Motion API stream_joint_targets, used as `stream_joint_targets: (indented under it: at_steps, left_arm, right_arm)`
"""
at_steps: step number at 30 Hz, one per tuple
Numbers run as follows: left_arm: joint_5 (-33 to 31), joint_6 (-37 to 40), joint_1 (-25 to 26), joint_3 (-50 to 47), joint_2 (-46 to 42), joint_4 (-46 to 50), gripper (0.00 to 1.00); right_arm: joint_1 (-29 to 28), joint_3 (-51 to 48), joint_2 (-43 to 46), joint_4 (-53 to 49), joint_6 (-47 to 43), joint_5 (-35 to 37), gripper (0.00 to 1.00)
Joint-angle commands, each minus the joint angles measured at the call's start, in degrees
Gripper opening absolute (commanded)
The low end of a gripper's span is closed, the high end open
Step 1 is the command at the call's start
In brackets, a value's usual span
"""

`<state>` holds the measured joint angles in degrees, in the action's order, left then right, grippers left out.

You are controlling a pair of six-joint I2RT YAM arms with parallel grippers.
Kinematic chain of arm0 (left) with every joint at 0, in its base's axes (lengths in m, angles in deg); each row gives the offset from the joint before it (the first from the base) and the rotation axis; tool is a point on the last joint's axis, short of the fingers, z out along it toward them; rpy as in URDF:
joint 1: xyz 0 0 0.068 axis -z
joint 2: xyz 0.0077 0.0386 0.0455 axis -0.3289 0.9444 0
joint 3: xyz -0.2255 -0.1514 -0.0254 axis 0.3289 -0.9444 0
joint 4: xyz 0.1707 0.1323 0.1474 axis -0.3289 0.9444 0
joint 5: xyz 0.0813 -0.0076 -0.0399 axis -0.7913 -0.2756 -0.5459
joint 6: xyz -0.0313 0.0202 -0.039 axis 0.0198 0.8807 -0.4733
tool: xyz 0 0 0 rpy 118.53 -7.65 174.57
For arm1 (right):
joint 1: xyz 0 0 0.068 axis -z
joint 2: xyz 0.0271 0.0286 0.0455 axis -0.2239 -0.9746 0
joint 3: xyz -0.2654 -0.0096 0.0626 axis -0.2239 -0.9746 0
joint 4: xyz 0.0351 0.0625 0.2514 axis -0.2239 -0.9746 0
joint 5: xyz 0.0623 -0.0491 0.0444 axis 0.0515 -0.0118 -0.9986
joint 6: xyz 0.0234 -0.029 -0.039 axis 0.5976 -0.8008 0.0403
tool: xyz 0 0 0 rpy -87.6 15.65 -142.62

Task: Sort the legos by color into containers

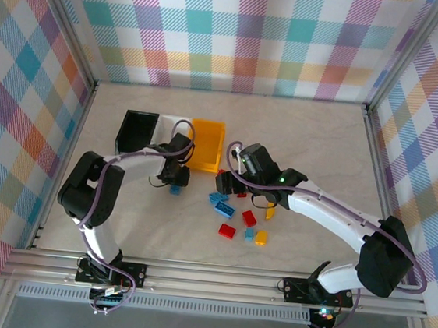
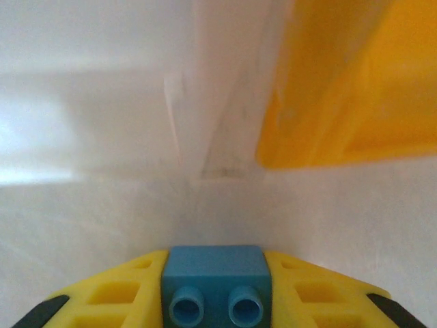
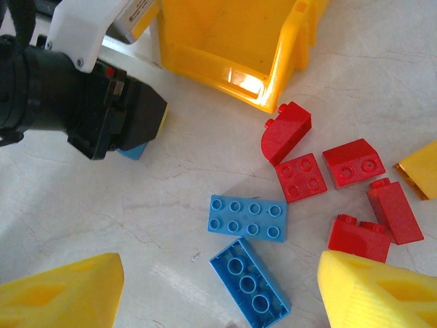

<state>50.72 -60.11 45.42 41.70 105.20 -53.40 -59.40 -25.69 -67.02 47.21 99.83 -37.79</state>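
Observation:
My left gripper (image 2: pixel 213 268) is shut on a small blue lego (image 2: pixel 213 290) that sits on the table, its yellow fingers pressed to both sides. It is just in front of the white container (image 2: pixel 225 96) and the orange container (image 2: pixel 355 82). From above, that gripper (image 1: pixel 175 181) is below the white container (image 1: pixel 170 121), with the black container (image 1: pixel 138 132) to the left. My right gripper (image 3: pixel 218 301) is open above a blue flat plate (image 3: pixel 248 218) and an upturned blue brick (image 3: pixel 249 282). Red legos (image 3: pixel 301 177) lie to its right.
More legos are scattered between the arms: red (image 1: pixel 227 231), blue (image 1: pixel 249 234) and yellow-orange (image 1: pixel 261 237). A yellow-orange brick (image 3: pixel 420 169) lies at the right edge of the right wrist view. The orange container (image 1: pixel 206 143) stands just behind both grippers, and the two arms are close together.

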Motion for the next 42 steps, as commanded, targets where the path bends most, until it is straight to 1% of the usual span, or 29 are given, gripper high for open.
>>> stream_joint_targets:
  at_steps: [1,2,6,9,11,14,19,25,28,35,37,39,42]
  left_arm:
    - [2.0,-2.5,0.8,-1.3,-4.7,4.6,0.34]
    - [2.2,-2.8,0.8,-1.6,-6.2,5.2,0.34]
    - [3.1,-4.3,0.8,-1.7,-12.8,7.9,0.34]
    - [4.7,-5.2,0.8,-0.1,-17.2,8.7,0.34]
    - [5.2,-5.3,0.9,3.0,-17.6,9.4,0.35]
    - [5.8,-4.5,0.9,9.8,-14.0,10.9,0.35]
    - [4.7,-2.0,1.3,21.4,-3.8,11.3,0.35]
    - [4.4,-0.2,1.4,32.4,7.9,12.4,0.35]
    - [4.0,0.4,1.4,37.0,13.0,13.5,0.37]
    - [4.1,0.7,1.4,43.3,19.8,15.8,0.43]
    - [4.1,0.7,1.4,44.3,20.8,16.4,0.49]
    - [4.2,0.6,1.4,45.0,21.4,16.9,0.56]
    - [4.4,0.3,1.4,44.9,20.7,17.1,0.58]
  right_arm:
    - [0.4,-1.3,0.1,0.1,0.1,0.2,0.76]
    - [0.4,-1.7,-0.1,-0.5,-0.2,0.5,0.78]
    - [0.4,-3.5,-1.6,-3.4,-2.2,0.4,0.78]
    - [0.4,-4.5,-4.1,-3.6,-5.1,-2.6,0.78]
    - [0.4,-4.9,-5.9,-1.8,-7.5,-4.6,0.77]
    - [0.3,-3.0,-9.9,-1.2,-12.5,-7.9,0.76]
    - [0.0,0.4,-15.6,-0.6,-18.6,-8.2,0.76]
    - [-0.1,2.4,-19.9,-0.6,-22.6,-9.1,0.75]
    - [-0.3,3.0,-21.6,-0.9,-23.6,-9.9,0.74]
    - [-1.1,3.2,-23.6,-2.6,-25.0,-9.5,0.73]
    - [-1.3,2.9,-23.6,-2.6,-25.1,-9.2,0.72]
    - [-1.7,2.6,-23.7,-2.4,-24.9,-8.4,0.71]
    - [-2.5,2.6,-23.9,-2.1,-24.9,-7.1,0.67]
